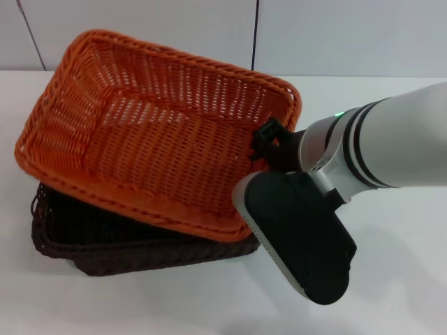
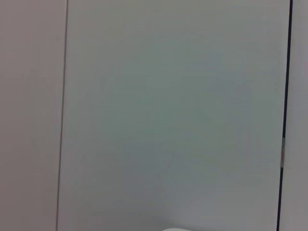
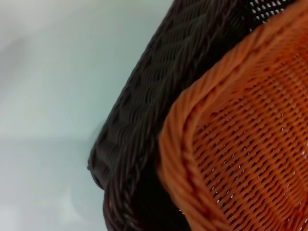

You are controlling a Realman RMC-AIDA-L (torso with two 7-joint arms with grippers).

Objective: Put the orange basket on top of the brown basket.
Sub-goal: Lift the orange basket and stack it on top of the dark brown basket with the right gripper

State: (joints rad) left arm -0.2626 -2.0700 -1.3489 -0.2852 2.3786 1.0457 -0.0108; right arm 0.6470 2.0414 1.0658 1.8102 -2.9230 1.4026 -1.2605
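The right end effector point(image 1: 269, 143) sits at the right-hand rim of the orange basket point(image 1: 150, 129), its dark fingers pinching the braided edge, so it reads as grasping that basket. From the end effector, the whole body of the orange basket extends away toward the robot's left, and it is tilted: the far-left end rides high while the near edge dips toward the brown basket point(image 1: 105, 241) underneath. The brown basket rests on the white surface point(image 1: 391, 279), lying below and slightly nearer the robot than the grip point, with its near and left rim showing past the orange one.

The 2 long axes are not aligned (the orange basket looks rotated somewhat against the brown one). In the right wrist view a corner of the orange rim sits just inside the brown rim, overlapping it. I judge the coming move turns on squaring the long axes and lowering the raised left end.

The right arm is the nearer 1; the left end effector is out of sight, its wrist camera facing a blank wall.

No brands, labels or writing can be read.
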